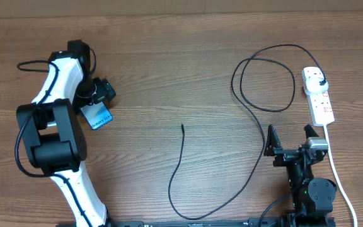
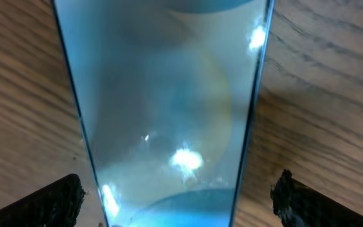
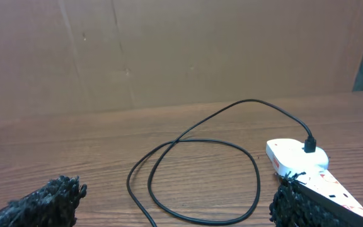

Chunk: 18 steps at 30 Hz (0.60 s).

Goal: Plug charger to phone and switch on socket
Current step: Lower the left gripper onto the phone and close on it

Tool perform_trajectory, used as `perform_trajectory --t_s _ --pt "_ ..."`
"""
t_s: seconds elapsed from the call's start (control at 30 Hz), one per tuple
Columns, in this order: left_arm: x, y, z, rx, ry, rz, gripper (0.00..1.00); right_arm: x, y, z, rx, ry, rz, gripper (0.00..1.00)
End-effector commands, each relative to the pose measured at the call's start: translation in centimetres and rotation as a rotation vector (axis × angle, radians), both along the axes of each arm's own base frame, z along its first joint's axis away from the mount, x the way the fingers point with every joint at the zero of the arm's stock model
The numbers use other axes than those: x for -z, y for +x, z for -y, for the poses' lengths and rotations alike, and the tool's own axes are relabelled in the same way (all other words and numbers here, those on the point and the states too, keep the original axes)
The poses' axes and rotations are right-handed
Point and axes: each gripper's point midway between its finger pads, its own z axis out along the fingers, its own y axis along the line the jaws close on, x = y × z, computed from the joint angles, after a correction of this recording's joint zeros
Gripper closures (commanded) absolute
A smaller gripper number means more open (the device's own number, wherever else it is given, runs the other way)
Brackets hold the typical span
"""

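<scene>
Evidently the left gripper [image 2: 178, 203] is hanging spread over the slim dark-edged phone with the light-blue screen [image 2: 169, 94], one finger [image 2: 55, 200] at each side, likely readying to steady it for plugging. That phone is lying flat at the left of the brown wooden counter [image 1: 169, 57]. The long thin black charger cable [image 1: 259, 129] is looping from the white multi-outlet power strip [image 1: 320, 104] at far right, its adapter [image 1: 321, 79] sitting in an outlet, to a loose connector tip [image 1: 182, 127] mid-counter. The right gripper [image 1: 291, 140], spread and empty, is hovering near right beside the cable.
</scene>
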Motion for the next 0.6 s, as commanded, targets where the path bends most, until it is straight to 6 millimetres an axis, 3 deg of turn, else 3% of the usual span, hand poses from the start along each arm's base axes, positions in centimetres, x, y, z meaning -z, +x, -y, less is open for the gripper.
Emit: perform_trajectory --t_s 0.0,0.27,0.57 --pt "0.2 0.5 -0.7 -0.014 -0.013 0.013 0.00 0.1 0.0 0.0 0.002 0.000 0.006 0.00" --pt "0.3 0.1 -2.1 -0.054 -0.025 0.008 0.00 0.1 0.0 0.0 0.002 0.000 0.006 0.00" --pt "0.3 0.4 -1.3 -0.041 -0.040 0.015 0.01 0.1 0.0 0.0 0.002 0.000 0.006 0.00"
